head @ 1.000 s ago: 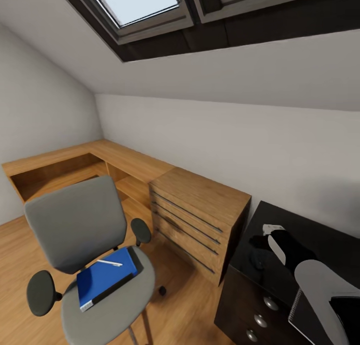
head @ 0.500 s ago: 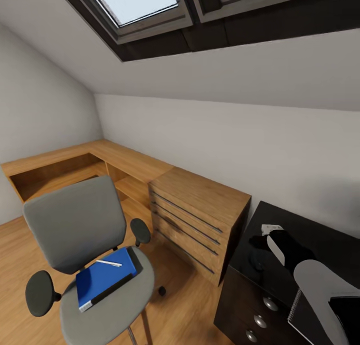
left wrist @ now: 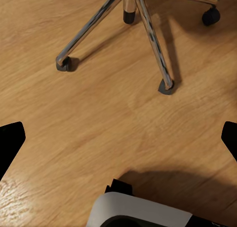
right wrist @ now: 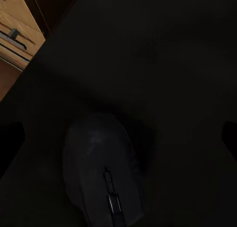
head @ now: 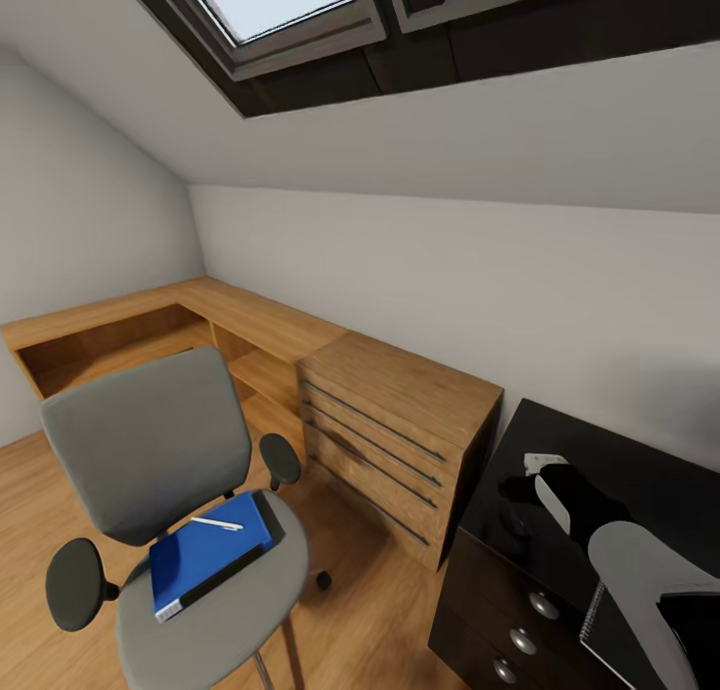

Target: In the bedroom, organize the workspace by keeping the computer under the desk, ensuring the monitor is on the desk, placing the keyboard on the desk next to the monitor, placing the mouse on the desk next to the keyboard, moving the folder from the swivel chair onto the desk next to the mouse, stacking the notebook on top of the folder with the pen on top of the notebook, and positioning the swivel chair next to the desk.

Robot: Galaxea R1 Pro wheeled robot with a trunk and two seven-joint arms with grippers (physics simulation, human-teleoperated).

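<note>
Attic bedroom, sloped white ceiling with a skylight (head: 285,5), wooden floor (head: 385,610). A light wooden drawer unit (head: 400,435) stands against the far wall, joined to a low wooden corner shelf (head: 150,325) running left.

Swivel chair (head: 150,450) sits near left, grey seat and back, black armrests; its chrome star base (left wrist: 143,37) with casters shows in the left wrist view on the floor. Blue folder (head: 205,560) lies flat on the seat, white pen (head: 218,523) lying on the folder's far edge.

Desk (head: 640,490), black top, is at the right, just beside the drawer unit; black drawers with round silver knobs (head: 540,605) face near. Spiral-edged notebook (head: 600,635) lies on the desk at the near right, partly behind the right arm.

Right gripper (head: 520,500) hangs over the desk's left end, fingers spread apart, dark tips at both edges of the right wrist view. Black mouse (right wrist: 103,175) rests on the desk top below it, not gripped.

Left gripper (left wrist: 118,138) points at bare floor near the chair base, fingers spread wide, holding nothing.
</note>
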